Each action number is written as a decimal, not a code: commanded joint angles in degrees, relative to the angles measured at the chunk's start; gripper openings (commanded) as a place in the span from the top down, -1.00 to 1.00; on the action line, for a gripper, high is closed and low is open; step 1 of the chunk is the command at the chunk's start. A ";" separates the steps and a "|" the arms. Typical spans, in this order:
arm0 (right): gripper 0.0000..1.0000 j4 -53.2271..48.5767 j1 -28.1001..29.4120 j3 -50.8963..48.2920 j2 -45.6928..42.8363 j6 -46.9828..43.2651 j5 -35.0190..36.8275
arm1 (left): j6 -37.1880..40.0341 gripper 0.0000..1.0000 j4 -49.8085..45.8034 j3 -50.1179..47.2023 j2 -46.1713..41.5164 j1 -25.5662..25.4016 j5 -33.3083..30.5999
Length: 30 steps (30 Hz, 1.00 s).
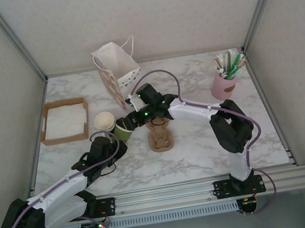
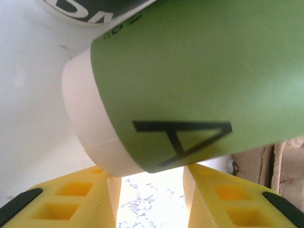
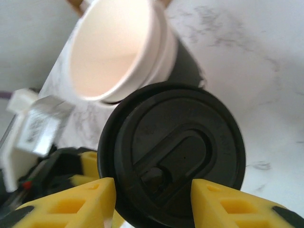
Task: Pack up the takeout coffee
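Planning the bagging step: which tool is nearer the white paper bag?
Right. The right tool sits just in front of the bag, at the lidded cup; the left tool is farther toward the near edge.

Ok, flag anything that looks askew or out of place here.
The takeout coffee is tipped to one side, and the paper bag at the back sits turned at an angle to the edges of the table and seems to lean. The takeout coffee sits close beside the lidless cup stack. No spill or damage shows.

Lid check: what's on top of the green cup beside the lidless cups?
A round black lid covers the green cup. The cup's inside is hidden under it.
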 commanded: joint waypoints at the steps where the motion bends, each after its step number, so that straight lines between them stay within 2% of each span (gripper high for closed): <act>1: 0.08 -2.52 2.37 -2.05 -3.54 0.21 -2.44 | -0.61 0.21 5.33 -0.01 -3.10 0.10 2.54; 12: 0.08 -5.51 5.68 -1.82 -3.33 0.13 -1.62 | -3.53 0.22 10.47 -5.16 -7.10 -0.01 5.78; 19: 0.09 -9.55 7.68 -0.86 -3.81 0.30 1.13 | -4.84 0.21 12.51 -6.72 -8.43 -0.36 10.15; 26: 0.10 -11.34 7.87 1.07 -2.00 0.70 2.55 | -5.76 0.20 7.32 -7.67 -13.95 -0.36 8.99; 28: 0.10 -11.98 7.86 1.37 -2.45 1.21 5.20 | -5.61 0.20 4.13 -6.77 -16.11 -0.36 7.85; 30: -0.03 -11.20 7.76 0.53 -3.51 1.61 7.90 | -4.78 0.18 -0.86 -5.01 -18.51 -0.36 5.30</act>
